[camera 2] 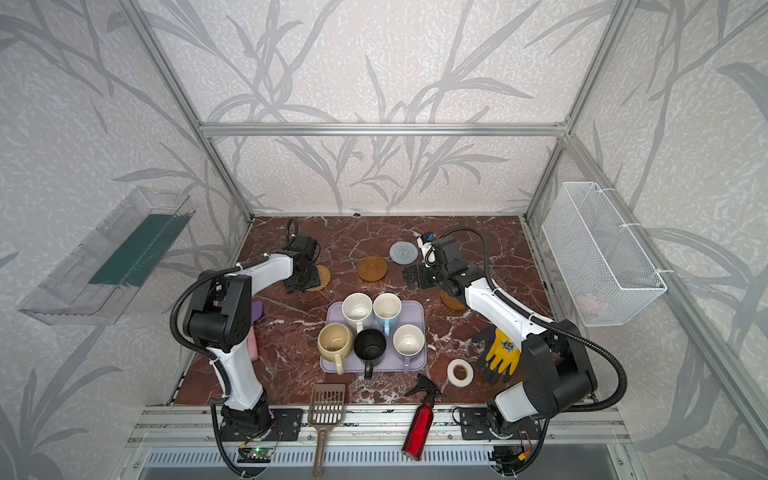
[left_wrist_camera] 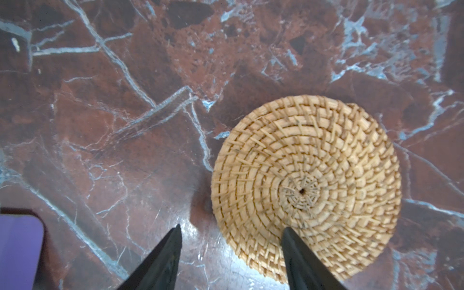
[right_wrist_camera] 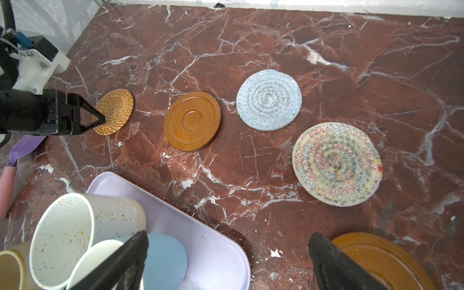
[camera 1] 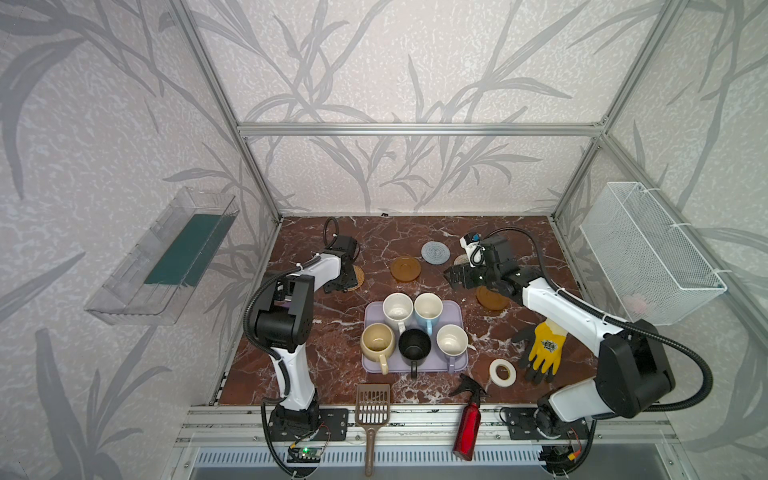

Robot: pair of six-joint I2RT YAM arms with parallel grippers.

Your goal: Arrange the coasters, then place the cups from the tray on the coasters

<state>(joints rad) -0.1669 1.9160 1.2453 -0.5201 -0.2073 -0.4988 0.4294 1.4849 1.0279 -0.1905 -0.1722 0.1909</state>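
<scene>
The left gripper hangs half-open low over the surface. One finger is above the orange-tan woven coaster and the other is over bare marble. The coaster lies flat at about 10 o'clock of the tray. The right gripper gapes wide at the tray's 1 o'clock, holding nothing.

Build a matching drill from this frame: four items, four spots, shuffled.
Items
1. rattan coaster
2. grey-blue coaster
3. black mug
4. tape roll

Spots
A. on the tray, front row, middle
B. right of the tray, beside the yellow glove
C. at the tip of the left gripper
D. farthest back of the coasters

Pairs: 1-C, 2-D, 3-A, 4-B
</scene>
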